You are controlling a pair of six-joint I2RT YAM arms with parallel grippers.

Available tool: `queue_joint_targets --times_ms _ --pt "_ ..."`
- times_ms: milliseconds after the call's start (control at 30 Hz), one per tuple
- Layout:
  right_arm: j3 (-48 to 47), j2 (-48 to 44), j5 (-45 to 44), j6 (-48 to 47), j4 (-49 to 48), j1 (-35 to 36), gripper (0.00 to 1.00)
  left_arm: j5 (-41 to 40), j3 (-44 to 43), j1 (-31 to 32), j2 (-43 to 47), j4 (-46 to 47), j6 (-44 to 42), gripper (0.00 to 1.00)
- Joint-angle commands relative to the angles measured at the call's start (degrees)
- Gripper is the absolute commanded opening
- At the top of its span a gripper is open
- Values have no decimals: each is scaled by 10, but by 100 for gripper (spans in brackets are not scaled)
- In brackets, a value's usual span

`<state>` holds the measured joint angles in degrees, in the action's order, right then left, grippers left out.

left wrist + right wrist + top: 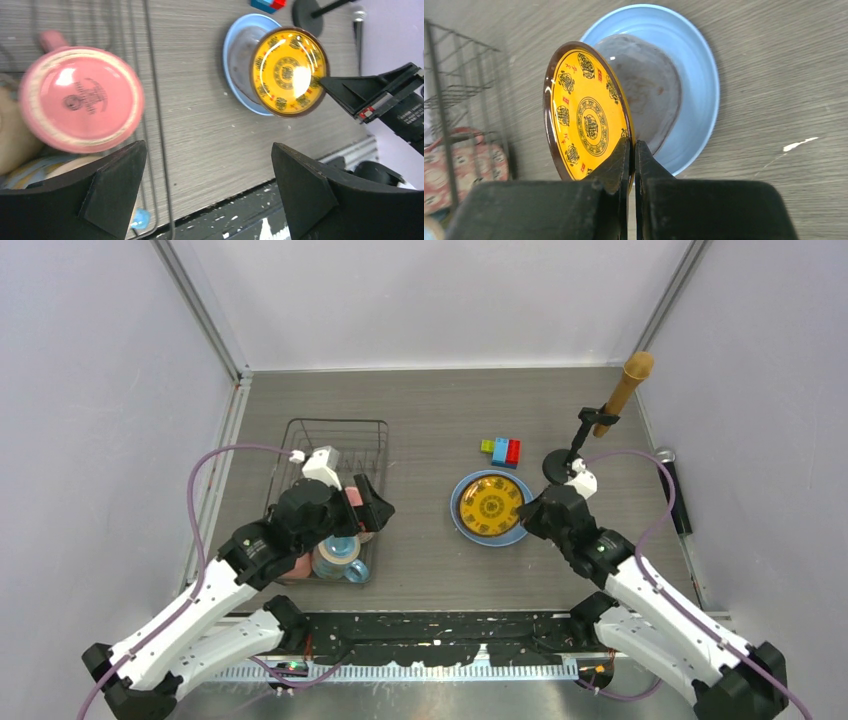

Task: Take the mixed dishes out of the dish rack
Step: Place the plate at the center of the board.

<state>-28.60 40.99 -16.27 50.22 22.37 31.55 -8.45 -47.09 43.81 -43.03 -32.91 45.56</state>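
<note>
The black wire dish rack stands at the left. My left gripper hovers over its right side, open and holding nothing. Under it, in the left wrist view, an upside-down pink cup sits in the rack. A blue mug lies at the rack's near end, and a pink patterned mug shows through the bars. My right gripper is shut on the rim of the small yellow patterned plate, holding it just above the light blue plate on the table.
Coloured toy bricks lie behind the blue plate. A black stand with a tan wooden handle is at the back right. Metal posts and white walls enclose the table.
</note>
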Motion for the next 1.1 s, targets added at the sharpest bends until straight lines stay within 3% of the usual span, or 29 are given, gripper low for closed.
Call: queue_joint_targets --times_ms 0,267,600,1067 --pt "-41 60 -65 12 -24 -10 1 -115 -31 1 21 -73 -4 100" --pt "-34 125 -51 26 -49 -31 1 -250 -61 1 33 -169 32 100" --pt "9 85 -66 37 -52 -39 7 -314 -93 1 1 -210 53 100" --pt "12 124 -52 25 -67 -39 7 -254 -80 0 -39 -180 35 99"
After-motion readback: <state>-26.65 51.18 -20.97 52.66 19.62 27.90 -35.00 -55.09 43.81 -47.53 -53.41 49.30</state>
